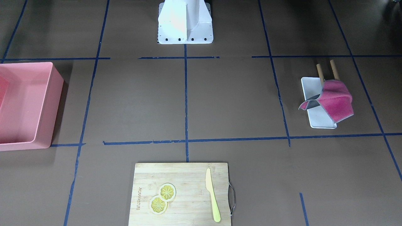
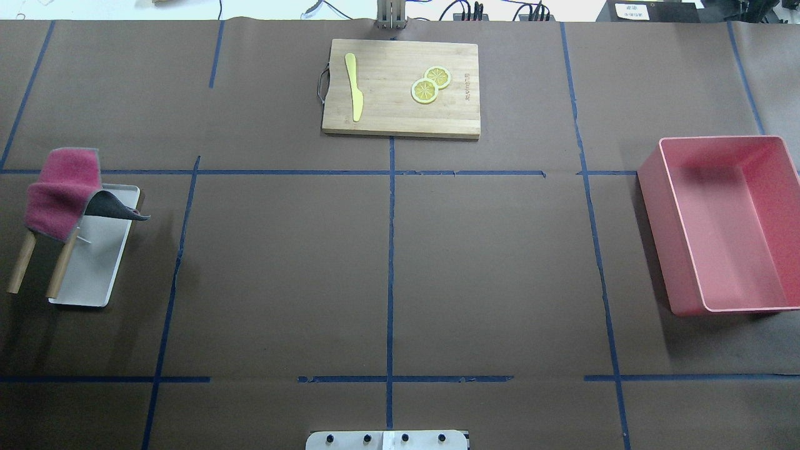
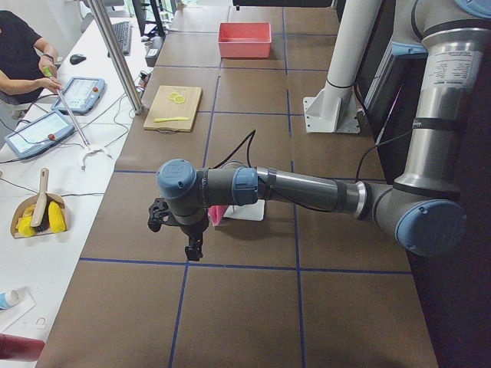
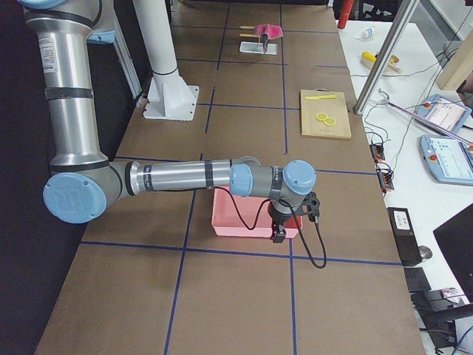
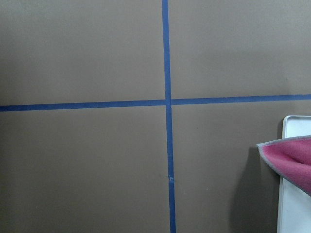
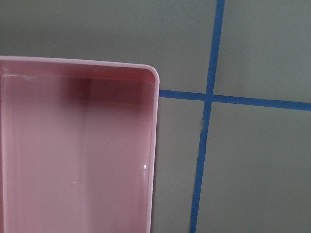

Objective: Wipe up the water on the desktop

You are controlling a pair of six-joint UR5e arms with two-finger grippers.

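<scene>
- Overhead exterior view, bottom edge: white metal robot base plate [image 2: 387,440] sits on the matte dark-brown desktop with a blue tape grid [image 2: 487,262], which fills basically the whole frame.
- Middle left: magenta cloth with grey backing [image 2: 62,187] draped over a wooden two-rail rack [image 2: 20,272], above a small white rectangular tray [image 2: 94,275].
- Middle right: pink plastic rectangular bin [image 2: 653,231].
- Top centre: light bamboo cutting board [image 2: 387,112] with two lemon slices [image 2: 425,91] and a yellow plastic knife [image 2: 355,94].
- Side views: left gripper [image 3: 192,251] hangs by the tray and right gripper [image 4: 279,234] by the bin. Honestly can't tell if either pincer is apart or together.
</scene>
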